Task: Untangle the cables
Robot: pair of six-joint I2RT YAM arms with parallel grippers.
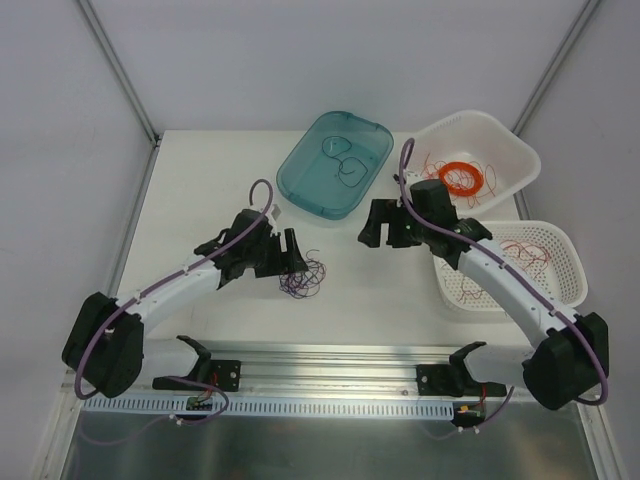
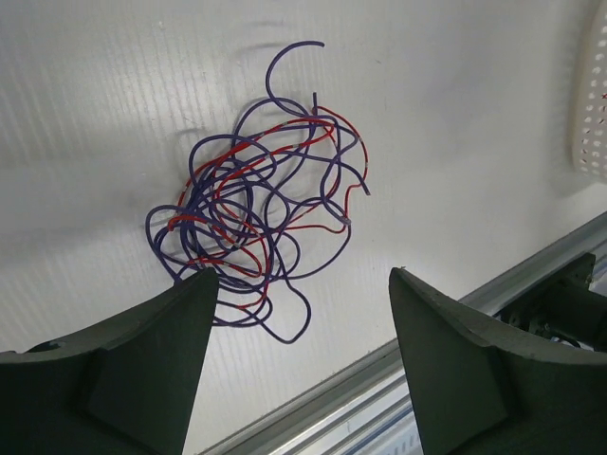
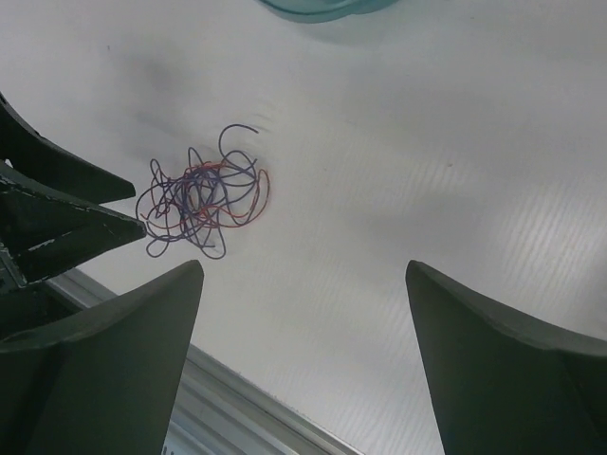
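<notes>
The cables (image 1: 303, 275) are a small wad of thin purple and red wires lying on the white table, seen close in the left wrist view (image 2: 256, 190) and farther off in the right wrist view (image 3: 199, 194). My left gripper (image 1: 292, 255) hovers just left of the wad. Its jaws (image 2: 302, 275) stand open with part of the wad showing between them, and the left finger (image 2: 180, 332) overlaps the wad's near edge. My right gripper (image 1: 376, 228) is open (image 3: 303, 265) above bare table, well to the right of the wad.
A teal tray (image 1: 300, 150) with a few dark wires sits at the back. A white basket (image 1: 470, 116) at the back right holds an orange ring coil (image 1: 460, 178) and red wires. A second basket (image 1: 575, 270) with red wires lies under the right arm. A metal rail (image 1: 330, 365) runs along the near edge.
</notes>
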